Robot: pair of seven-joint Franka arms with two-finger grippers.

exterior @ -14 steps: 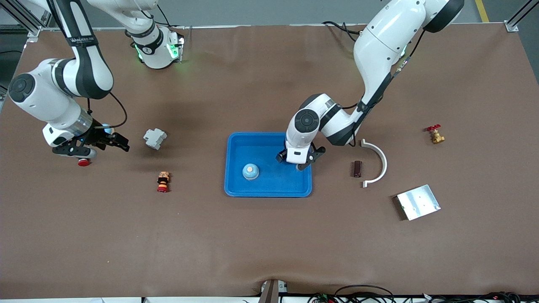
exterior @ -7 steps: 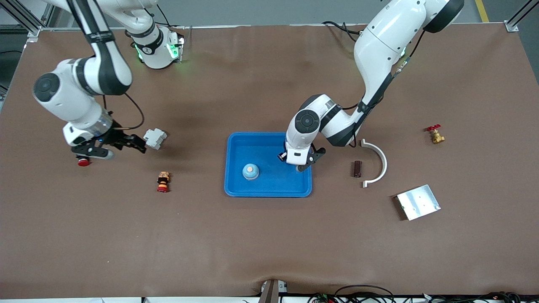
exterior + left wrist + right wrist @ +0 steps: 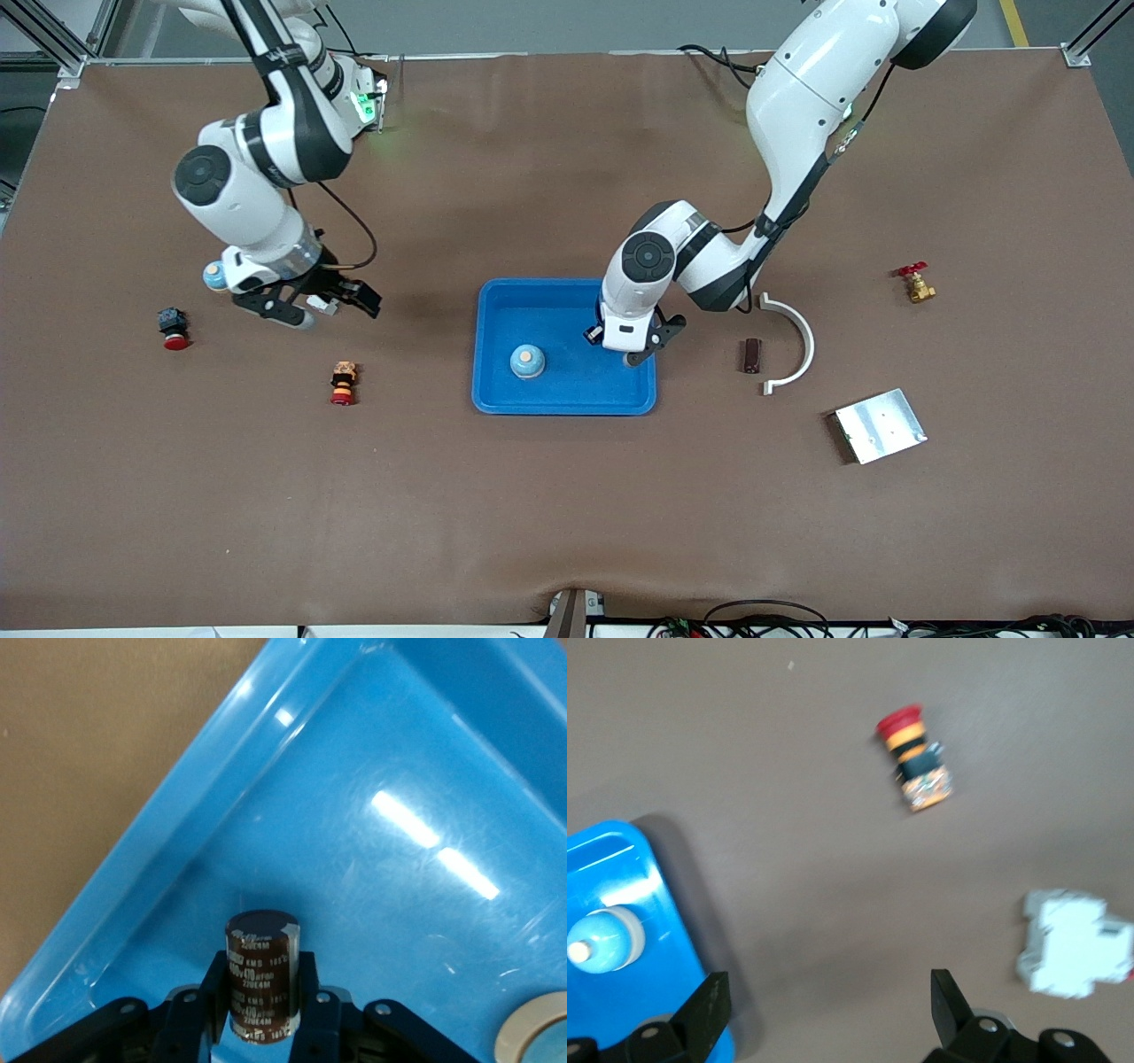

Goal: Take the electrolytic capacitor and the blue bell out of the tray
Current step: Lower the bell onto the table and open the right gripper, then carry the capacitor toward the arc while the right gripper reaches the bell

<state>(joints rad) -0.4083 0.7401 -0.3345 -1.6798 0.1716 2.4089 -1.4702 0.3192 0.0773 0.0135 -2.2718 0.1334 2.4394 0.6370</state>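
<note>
1. The left pincer (image 3: 631, 347) hangs over the blue tray (image 3: 496, 390), at the tray's end toward the left arm's end of the bench (image 3: 567, 514).
2. Its fingers (image 3: 306, 997) are closed on a dark brown capacitor (image 3: 260, 976), which stands upright between them just above the tray floor.
3. The bell (image 3: 527, 361), pale blue with an orange button, sits inside the tray, nearer the front camera than the tray's middle.
4. The right pincer (image 3: 306, 306) hovers over the white circuit breaker (image 3: 1074, 943), its fingers spread wide and holding nothing.
5. A red-capped push button (image 3: 342, 383) lies on the bench near the tray, toward the right arm's end.
6. A second red-capped button (image 3: 172, 327) lies well toward the right arm's end.
</note>
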